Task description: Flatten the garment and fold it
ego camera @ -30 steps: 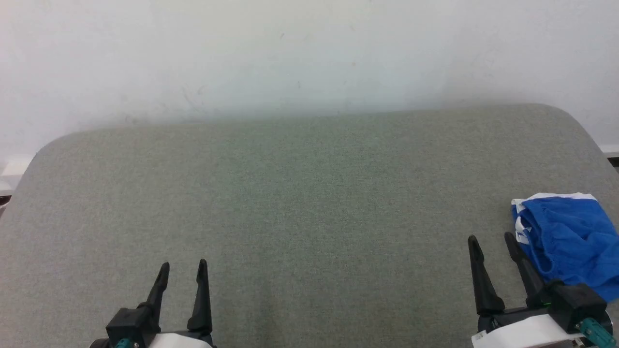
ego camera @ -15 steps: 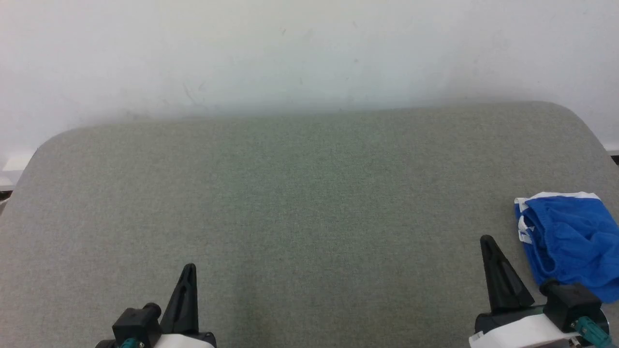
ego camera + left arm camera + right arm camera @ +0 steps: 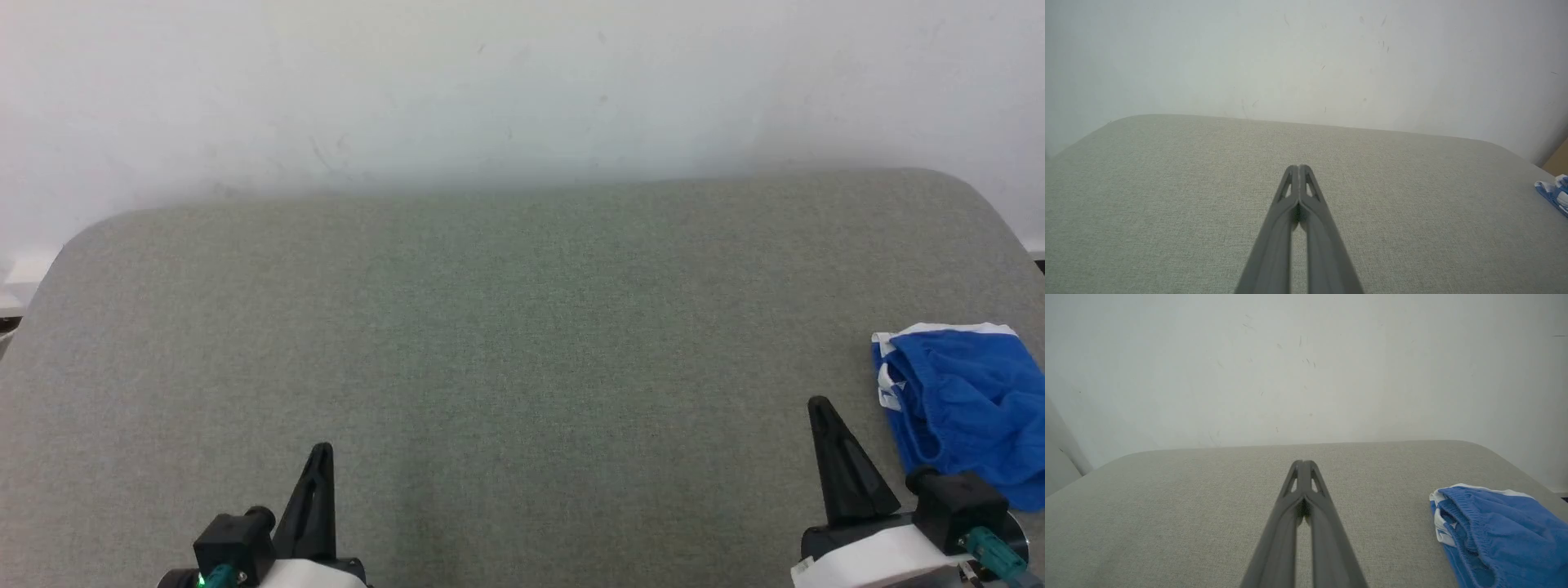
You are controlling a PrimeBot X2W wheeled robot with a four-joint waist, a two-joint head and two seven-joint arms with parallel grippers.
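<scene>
The garment (image 3: 963, 400), bright blue shorts with white trim, lies bunched at the right edge of the grey-green padded table (image 3: 506, 327). It also appears at the lower right of the right wrist view as the blue shorts (image 3: 1498, 535), and a sliver of its blue-and-white edge (image 3: 1553, 194) shows at the far right of the left wrist view. My right gripper (image 3: 819, 406) is shut and empty, just left of the garment and apart from it; its tips (image 3: 1303, 462) meet. My left gripper (image 3: 322, 452) is shut and empty near the front left; its tips (image 3: 1298, 167) meet too.
A white wall (image 3: 522, 90) rises right behind the table's far edge. The table has rounded far corners, and its right edge runs close beside the garment. A brown object (image 3: 1557, 159) shows past the table's right corner.
Both grippers were open a second ago and have since shut with nothing in them. The head view has shifted slightly; the garment lies as before.
</scene>
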